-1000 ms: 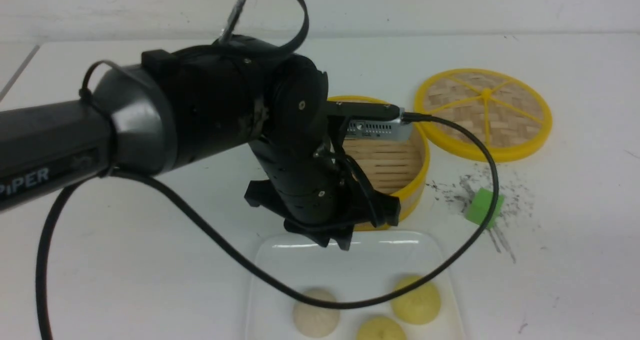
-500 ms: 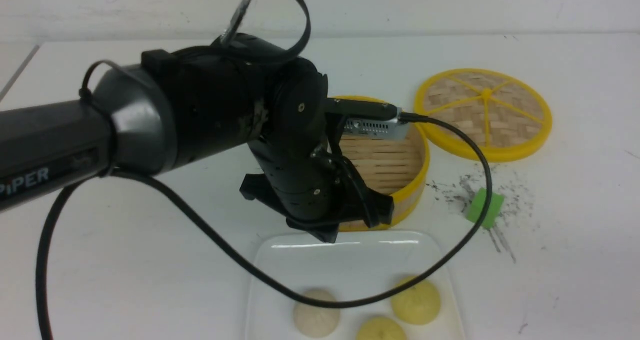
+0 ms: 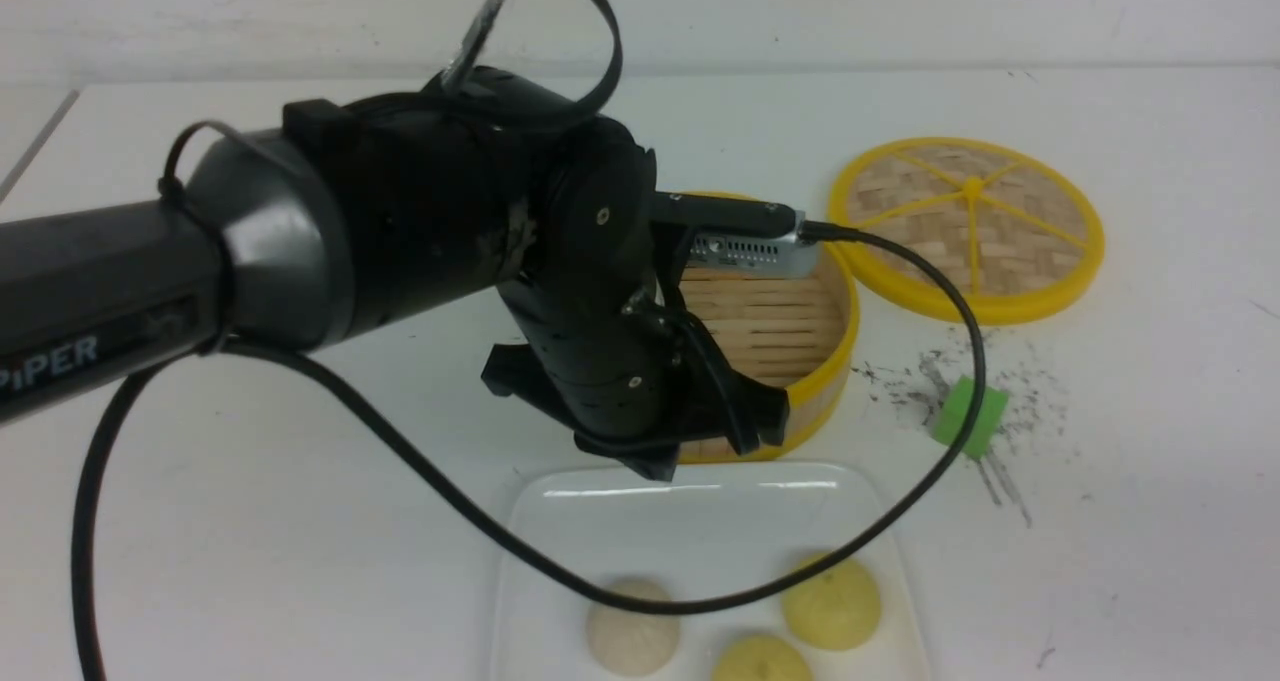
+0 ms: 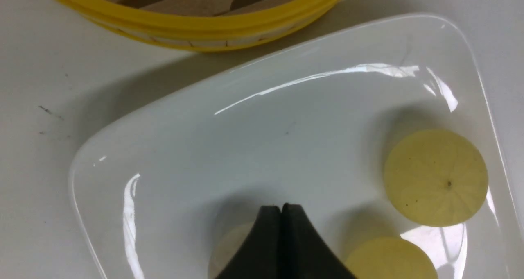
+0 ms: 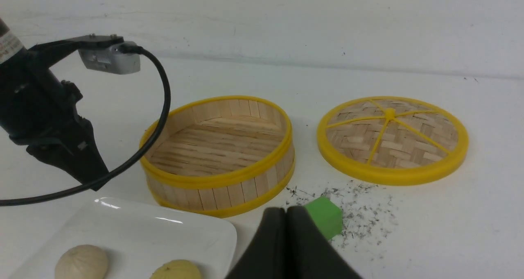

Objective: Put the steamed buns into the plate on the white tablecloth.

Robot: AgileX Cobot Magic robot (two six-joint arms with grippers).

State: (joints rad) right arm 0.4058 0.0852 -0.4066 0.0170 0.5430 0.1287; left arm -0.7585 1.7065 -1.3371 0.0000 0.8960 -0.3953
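The left gripper (image 4: 282, 209), fingers pressed together, hangs above the white tablecloth (image 3: 300, 521) below a pale wall (image 3: 900, 11).

Front view: behind white square plate (image 3: 700, 506), facing forward and down.
Left wrist: above plate, steeply down, closest.
Right wrist: right of plate, oblique, farther than left wrist.
Front/right wrist overlap: plate, bamboo steamer basket (image 3: 775, 331), woven lid (image 3: 965, 221).
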